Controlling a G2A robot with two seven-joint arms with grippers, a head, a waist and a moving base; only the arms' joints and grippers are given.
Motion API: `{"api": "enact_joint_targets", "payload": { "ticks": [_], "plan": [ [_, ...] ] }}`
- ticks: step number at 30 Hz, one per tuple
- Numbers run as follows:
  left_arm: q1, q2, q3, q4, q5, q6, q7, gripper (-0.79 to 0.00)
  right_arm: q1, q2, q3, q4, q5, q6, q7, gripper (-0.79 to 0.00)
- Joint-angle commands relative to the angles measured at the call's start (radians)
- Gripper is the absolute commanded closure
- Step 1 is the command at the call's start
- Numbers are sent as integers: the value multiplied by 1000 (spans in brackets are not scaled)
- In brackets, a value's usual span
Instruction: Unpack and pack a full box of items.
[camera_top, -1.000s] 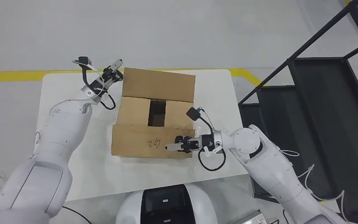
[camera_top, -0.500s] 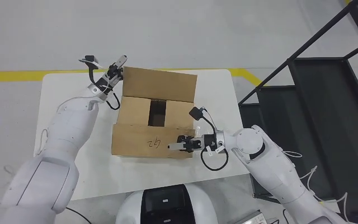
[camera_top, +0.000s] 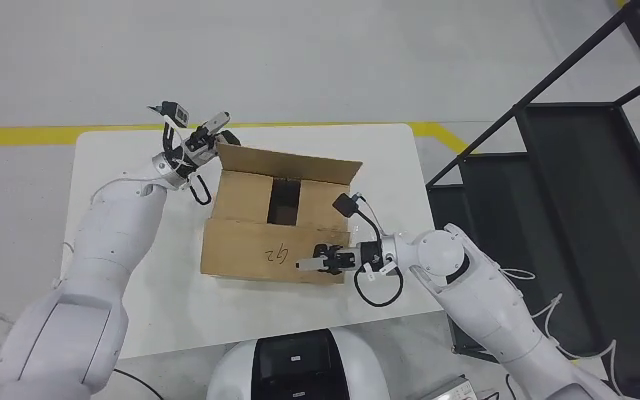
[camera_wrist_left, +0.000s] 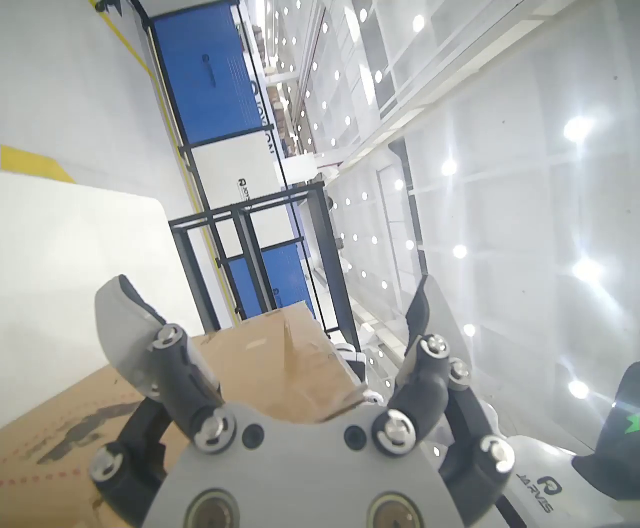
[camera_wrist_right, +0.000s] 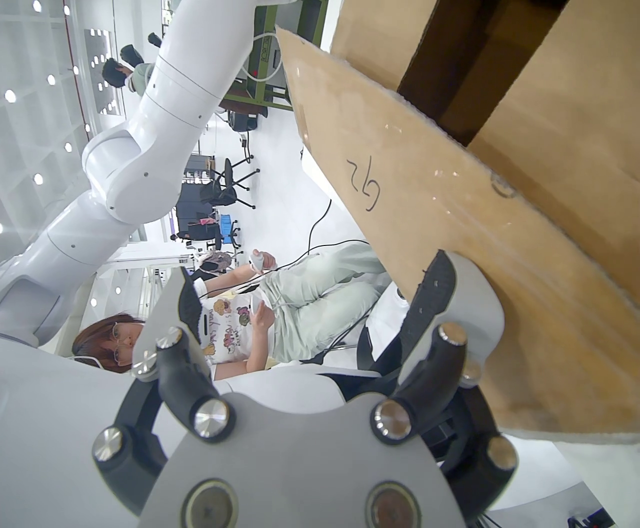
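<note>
A brown cardboard box (camera_top: 250, 250) stands mid-table with a dark gap (camera_top: 285, 200) between its inner flaps. Its far flap (camera_top: 290, 165) is tilted up off the table. My left gripper (camera_top: 208, 138) is open at that flap's far-left corner, and the cardboard (camera_wrist_left: 250, 370) lies between its spread fingers. The near flap (camera_wrist_right: 450, 210), marked by hand, hangs out over the front. My right gripper (camera_top: 310, 262) is open at the flap's near right edge, one finger (camera_wrist_right: 450, 300) over the flap's upper face.
The white table (camera_top: 390, 160) has bare room to the right of and behind the box. A black metal stair frame (camera_top: 560, 150) stands beyond the table's right side. A yellow floor line (camera_top: 40, 133) runs behind the table.
The far flap, lying flat outward a second ago, has swung up toward the box. My left gripper moved with its corner. The right gripper has barely shifted.
</note>
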Motion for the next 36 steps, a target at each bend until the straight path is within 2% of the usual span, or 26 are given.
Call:
{"api": "enact_joint_targets", "payload": {
  "ticks": [1, 14, 23, 31, 36],
  "plan": [
    [15, 13, 0, -28, 16, 24, -24, -785, 1, 0, -2, 1, -1, 0, -2, -785],
    [84, 90, 17, -164, 111, 120, -119, -785, 4, 0, -7, 2, -12, 1, -13, -785],
    [103, 128, 13, -231, 69, 148, -148, -785, 4, 0, -12, 3, -27, 8, -25, -785],
    [116, 157, 16, -296, 66, 203, -202, -785, 1, -2, -10, 11, -92, 49, -129, -785],
    [129, 175, 11, -337, 62, 219, -218, -785, 4, -4, -13, 21, -88, 52, -135, -785]
  ]
}}
